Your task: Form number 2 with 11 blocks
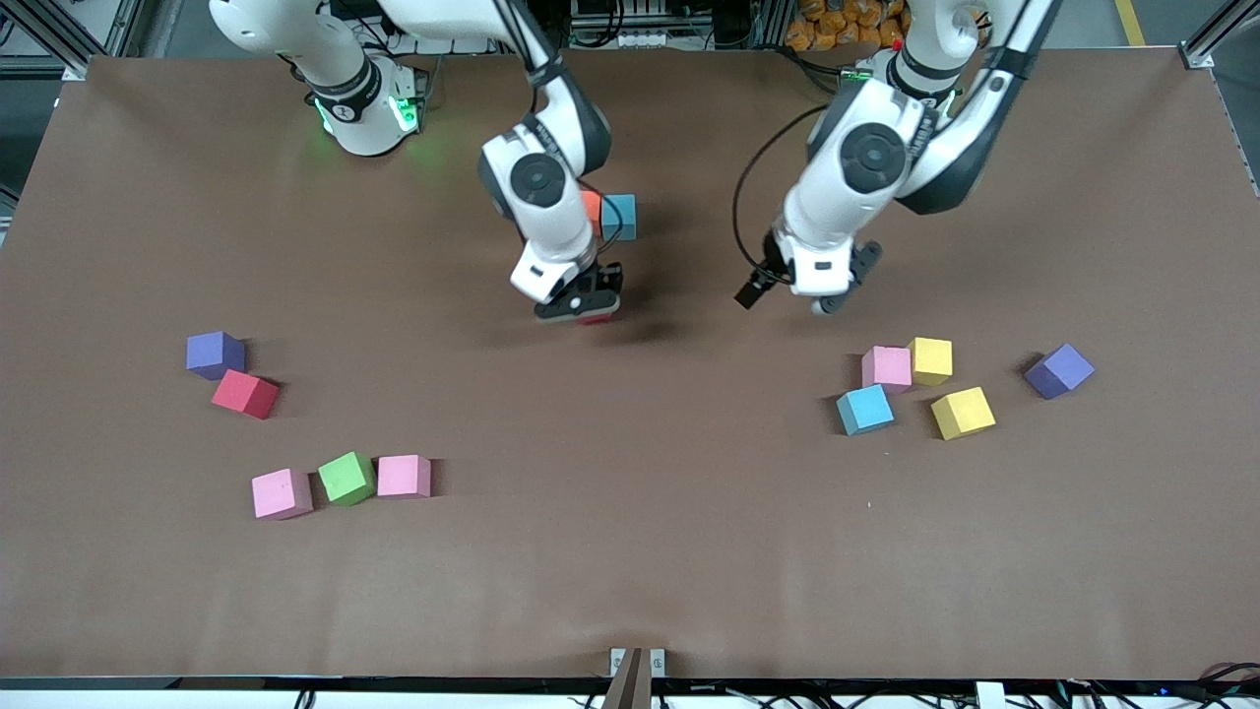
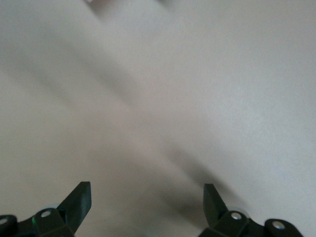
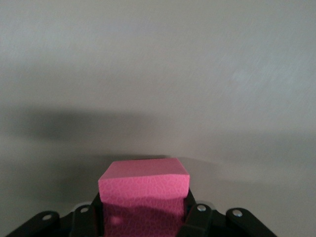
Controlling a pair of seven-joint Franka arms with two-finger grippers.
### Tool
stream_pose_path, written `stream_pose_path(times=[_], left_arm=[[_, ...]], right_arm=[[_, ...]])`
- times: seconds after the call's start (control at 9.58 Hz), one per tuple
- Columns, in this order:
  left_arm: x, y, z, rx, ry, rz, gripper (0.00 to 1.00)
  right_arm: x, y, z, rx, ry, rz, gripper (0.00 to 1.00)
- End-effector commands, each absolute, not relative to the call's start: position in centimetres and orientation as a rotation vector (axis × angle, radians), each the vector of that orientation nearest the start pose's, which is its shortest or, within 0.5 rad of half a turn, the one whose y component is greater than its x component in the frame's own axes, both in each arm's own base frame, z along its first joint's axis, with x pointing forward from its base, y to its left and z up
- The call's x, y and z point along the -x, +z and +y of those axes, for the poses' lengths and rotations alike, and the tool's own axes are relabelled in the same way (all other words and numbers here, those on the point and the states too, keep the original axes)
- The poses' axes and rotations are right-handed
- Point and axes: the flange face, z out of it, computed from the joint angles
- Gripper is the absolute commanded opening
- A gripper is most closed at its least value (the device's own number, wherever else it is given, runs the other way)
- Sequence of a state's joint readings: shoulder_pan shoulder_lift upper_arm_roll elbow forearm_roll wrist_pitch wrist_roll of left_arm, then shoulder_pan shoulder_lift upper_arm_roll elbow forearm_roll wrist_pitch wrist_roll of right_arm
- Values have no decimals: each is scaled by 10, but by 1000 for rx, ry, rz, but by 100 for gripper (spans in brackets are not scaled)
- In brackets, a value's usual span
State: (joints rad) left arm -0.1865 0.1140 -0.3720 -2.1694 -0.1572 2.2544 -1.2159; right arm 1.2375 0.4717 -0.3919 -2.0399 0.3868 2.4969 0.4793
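Placement was the job at this point, I reckon. The right end effector (image 1: 581, 303) was pinching a pinkish-red block (image 3: 143, 185) between its fingers and hung low over bare desk (image 1: 630, 551). The orange block (image 1: 591, 210) and light blue block (image 1: 620, 217) sat touching side by side, farther from the front camera than most of the loose blocks, and looked like the top row of the 2 just started.

To do it well, I'd square the held block's faces to that pair before lowering it, then set it flush against its neighbour without nudging the row. Foam is light, so a bump would likely slide those two.

The left end effector (image 1: 832, 295) had its fingers spread wide with nothing in them, over bare desk near the pink block (image 1: 887, 367) and the yellow block (image 1: 930, 360) toward the left arm's end.

Materials-wise: all were matte foam cubes with a fine pebbled skin and crisp edges that looked soft. The desk was flat brown matting. A green block (image 1: 346, 479) sat between two pink ones toward the right arm's end.
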Motion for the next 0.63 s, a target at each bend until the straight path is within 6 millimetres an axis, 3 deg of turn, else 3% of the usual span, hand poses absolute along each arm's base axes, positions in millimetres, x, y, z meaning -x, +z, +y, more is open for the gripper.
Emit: stream_pose_path(times=[0.0,0.21,0.42,0.52], left_arm=[[-474,351,-263,3041,156,-930,100],[-488,345,-251,3070,139,-791,100],[-501,345,-252,3075,125,-787,100],[-509,349,-243,3058,64,-746,100]], right_arm=[[-365,234,463,3069,50,-25,21],[-345,228,472,3084,54,10,21],[-332,222,473,3109,34,-1,21],[-328,221,475,3112,36,39,20]])
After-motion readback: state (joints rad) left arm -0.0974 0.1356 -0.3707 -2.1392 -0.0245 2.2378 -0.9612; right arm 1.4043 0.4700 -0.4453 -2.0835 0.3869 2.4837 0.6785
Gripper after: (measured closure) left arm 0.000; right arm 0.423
